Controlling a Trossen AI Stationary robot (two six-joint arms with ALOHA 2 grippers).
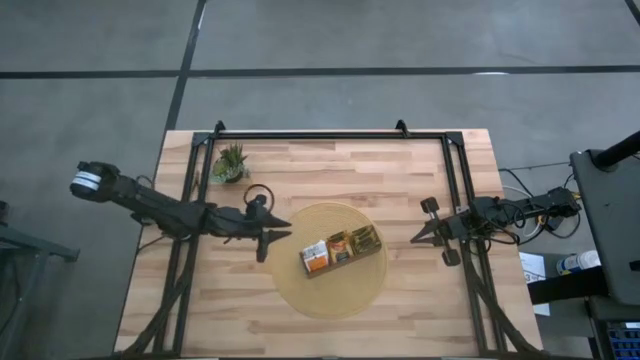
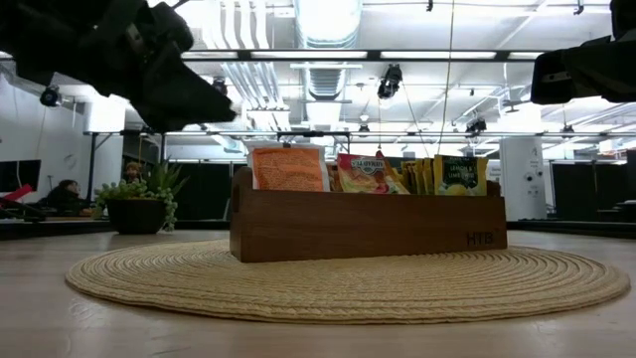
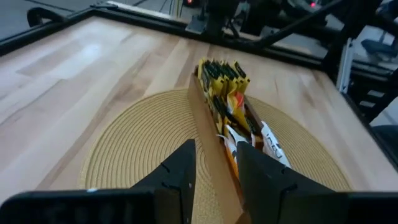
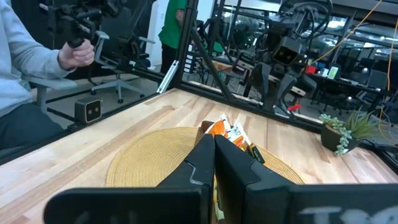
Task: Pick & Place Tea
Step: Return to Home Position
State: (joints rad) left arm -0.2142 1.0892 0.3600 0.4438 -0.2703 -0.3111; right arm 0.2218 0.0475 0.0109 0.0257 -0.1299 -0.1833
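And there was the tea (image 2: 363, 173), all of it upright in the dark wooden tray (image 2: 368, 231) – white-and-orange sachets at the end nearer the left arm, orange-brown in the middle, yellow-green at the end nearer the right arm. The tray sat tilted across the round woven mat (image 1: 330, 297), mid-table (image 1: 330, 166). The left gripper (image 3: 215, 155) hung above the wood just beside the mat's left edge, its claw spread with a clear gap and nothing in it, pointing along the tray. The right gripper (image 4: 214, 144) was off to the mat's right, well apart from the tray, fingers pressed together and empty. A small potted plant (image 1: 230, 163) stood near the far left corner. Beyond the table, a person in a grey sleeve – seated – gripped a dark handle with one hand (image 4: 77, 54).
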